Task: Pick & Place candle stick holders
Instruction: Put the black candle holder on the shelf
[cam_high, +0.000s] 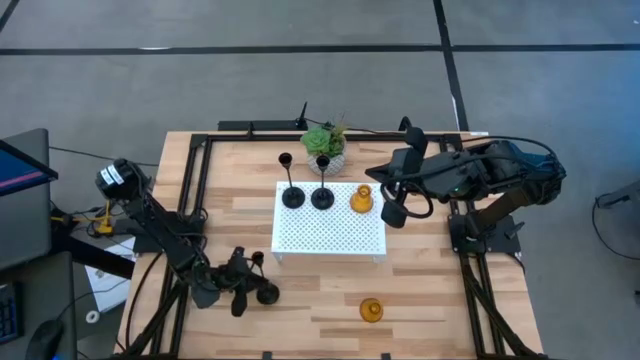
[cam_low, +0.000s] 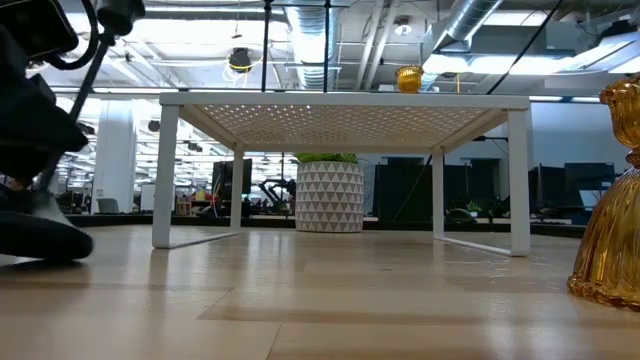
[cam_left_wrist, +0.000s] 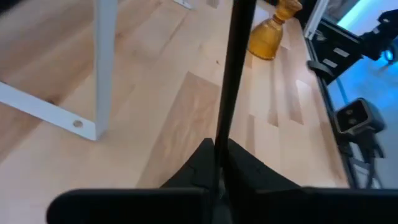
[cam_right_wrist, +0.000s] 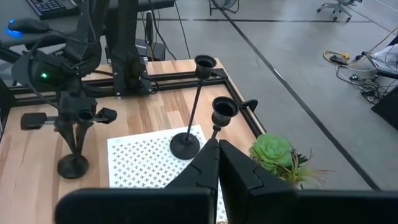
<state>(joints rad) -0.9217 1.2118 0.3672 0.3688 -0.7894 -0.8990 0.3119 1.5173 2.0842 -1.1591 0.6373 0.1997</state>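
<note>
The left gripper (cam_high: 243, 290) gripped a black holder (cam_high: 266, 293) near-left on the worktop (cam_high: 430, 270); the right gripper (cam_high: 392, 213) hovered closed, empty.

On the perforated stand (cam_high: 330, 232) at the table's (cam_high: 420, 290) centre, two tall holders (cam_high: 293, 195) (cam_high: 322, 195) stand side by side along its far edge; a squat holder (cam_high: 361, 199) sits to their right. The potted plant (cam_high: 324, 143) lies behind the stand. A second squat holder (cam_high: 371, 310) stands before it, near the front edge. My left gripper (cam_high: 243, 285) sits front-left of the stand; my right gripper (cam_high: 395, 195) hangs beside its far right corner.
</note>
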